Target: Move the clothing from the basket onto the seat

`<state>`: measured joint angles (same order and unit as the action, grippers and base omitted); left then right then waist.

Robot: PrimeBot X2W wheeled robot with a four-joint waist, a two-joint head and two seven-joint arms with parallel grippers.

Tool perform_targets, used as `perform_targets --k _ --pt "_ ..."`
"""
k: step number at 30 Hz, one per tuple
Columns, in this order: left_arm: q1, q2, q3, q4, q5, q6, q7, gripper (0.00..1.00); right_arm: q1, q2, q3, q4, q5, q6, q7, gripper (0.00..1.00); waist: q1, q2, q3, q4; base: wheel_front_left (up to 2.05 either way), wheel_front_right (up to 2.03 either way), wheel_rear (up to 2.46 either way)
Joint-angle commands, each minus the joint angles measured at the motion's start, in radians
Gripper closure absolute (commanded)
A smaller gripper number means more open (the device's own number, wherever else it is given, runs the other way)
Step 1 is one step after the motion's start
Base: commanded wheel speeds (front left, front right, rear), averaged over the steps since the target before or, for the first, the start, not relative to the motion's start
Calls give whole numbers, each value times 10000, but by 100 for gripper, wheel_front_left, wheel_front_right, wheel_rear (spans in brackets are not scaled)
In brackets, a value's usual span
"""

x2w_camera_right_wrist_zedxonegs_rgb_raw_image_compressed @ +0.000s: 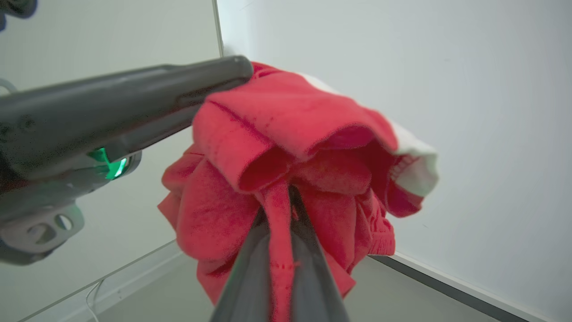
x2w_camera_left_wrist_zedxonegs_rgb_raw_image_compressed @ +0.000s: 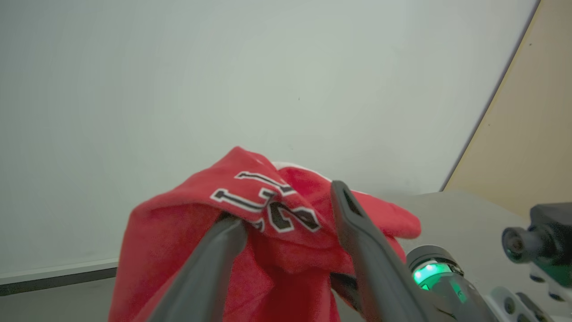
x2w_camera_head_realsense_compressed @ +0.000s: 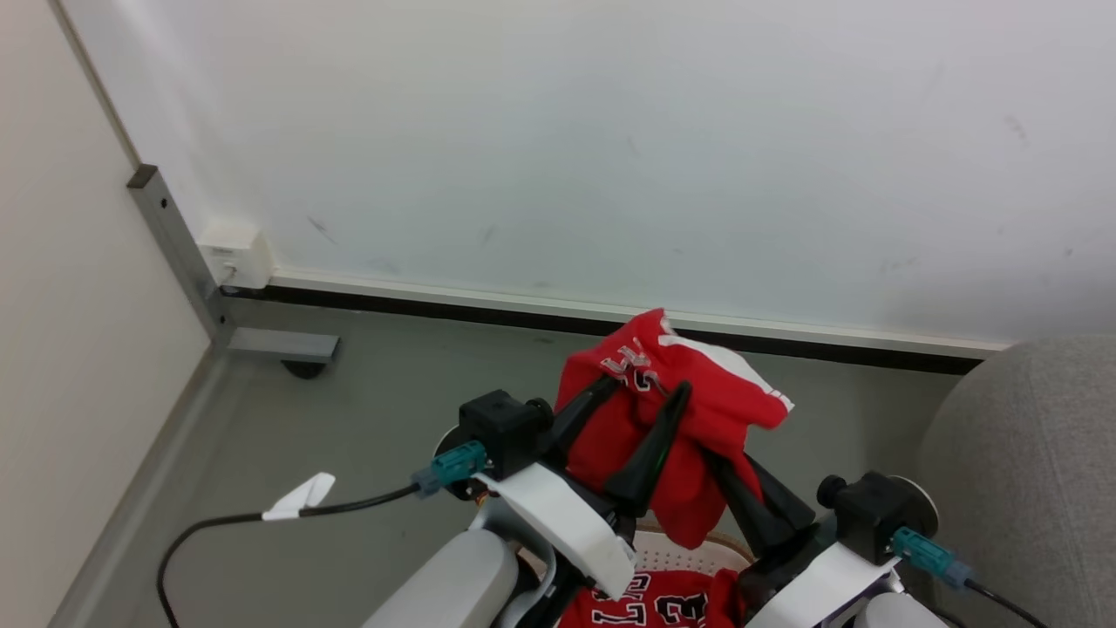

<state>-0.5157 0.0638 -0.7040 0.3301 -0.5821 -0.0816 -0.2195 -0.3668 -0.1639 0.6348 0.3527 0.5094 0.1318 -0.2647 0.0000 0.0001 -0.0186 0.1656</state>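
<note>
Left gripper (x2w_camera_head_realsense_compressed: 648, 385) stands with its two long dark fingers spread wide, and a crumpled red basketball garment (x2w_camera_head_realsense_compressed: 689, 410) with white trim and black-and-white lettering lies draped over the tip of one of them. In the left wrist view this gripper (x2w_camera_left_wrist_zedxonegs_rgb_raw_image_compressed: 283, 203) has one fingertip tucked under the lettered fold, while the other pokes out clear above the cloth. Right gripper (x2w_camera_head_realsense_compressed: 719, 467) reaches up from below and to the right of the left one, its fingertips buried in the lower folds of the same garment. The right wrist view shows this gripper (x2w_camera_right_wrist_zedxonegs_rgb_raw_image_compressed: 279, 210) with its fingers nearly together, pinching a narrow strip of the red cloth (x2w_camera_right_wrist_zedxonegs_rgb_raw_image_compressed: 286, 134) between them; the bundle bulges above and to both sides of the tips. Directly beneath both grippers sits a small cream-white perforated plastic basket (x2w_camera_head_realsense_compressed: 728, 542) with a brown rim, and inside it lies a second red jersey (x2w_camera_head_realsense_compressed: 649, 606) with black-and-white lettering. Well to the right of the right gripper is the rounded edge of a large light-grey upholstered seat (x2w_camera_head_realsense_compressed: 1029, 488). Left of the left gripper, a black cable (x2w_camera_head_realsense_compressed: 218, 523) with a white tag trails across the grey floor (x2w_camera_head_realsense_compressed: 366, 410).
</note>
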Motion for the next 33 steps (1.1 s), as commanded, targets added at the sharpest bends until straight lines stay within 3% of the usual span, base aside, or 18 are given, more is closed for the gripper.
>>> perform_targets --k 1,7,17,26,33 --pt "111 64 -28 -43 -5 27 -54 0 182 -163 -289 -180 -133 -21 6 100 0 -1 54 -338 0 0 0" --pt "229 181 -184 -227 216 66 -146 0 301 -321 -1046 -537 -400 -21 3 100 0 -1 142 -1194 0 0 0" --pt "253 377 -328 -663 611 35 -363 0 421 -763 -2266 -1210 -716 -21 6 100 0 -1 576 -3318 0 0 0" --pt "168 470 -361 -467 1112 -6 -460 0 666 -786 -2731 -1690 -749 -21 8 100 0 -1 924 -5143 0 0 0" --pt "360 396 -334 -266 1217 -5 -449 0 857 -642 -2917 -1960 -795 -21 6 100 0 -1 970 -5991 0 0 0"
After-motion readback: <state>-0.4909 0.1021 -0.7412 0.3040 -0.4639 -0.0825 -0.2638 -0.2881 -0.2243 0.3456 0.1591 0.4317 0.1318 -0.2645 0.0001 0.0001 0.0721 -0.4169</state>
